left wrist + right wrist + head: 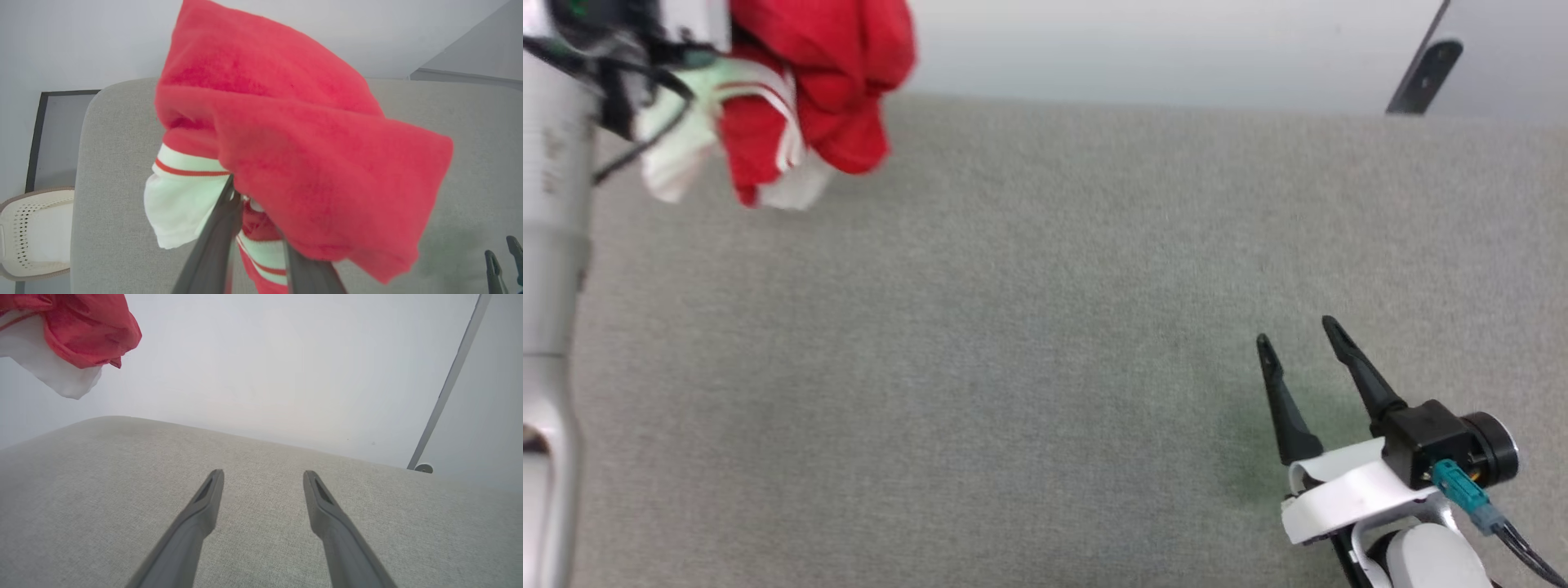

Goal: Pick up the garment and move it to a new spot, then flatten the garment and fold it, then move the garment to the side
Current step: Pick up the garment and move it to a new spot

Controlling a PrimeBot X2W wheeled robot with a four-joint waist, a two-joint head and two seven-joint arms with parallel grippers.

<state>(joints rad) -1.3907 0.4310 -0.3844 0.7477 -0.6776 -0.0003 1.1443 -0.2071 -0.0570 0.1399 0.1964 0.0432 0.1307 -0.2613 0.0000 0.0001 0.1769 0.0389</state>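
The garment, red with white striped trim, hangs bunched up in the air at the head view's top left, above the grey padded table. In the left wrist view the garment drapes over my left gripper, whose two dark fingers are shut on its folds; the fingertips are buried in the cloth. My right gripper hovers above the table at the lower right, open with nothing between its fingers. From the right wrist, my right gripper points across bare table, and the garment hangs at the top left.
A pale perforated basket stands on the floor beyond the table's left edge. A dark slanted bar stands past the table's far right corner. The pale wall lies behind the table's far edge.
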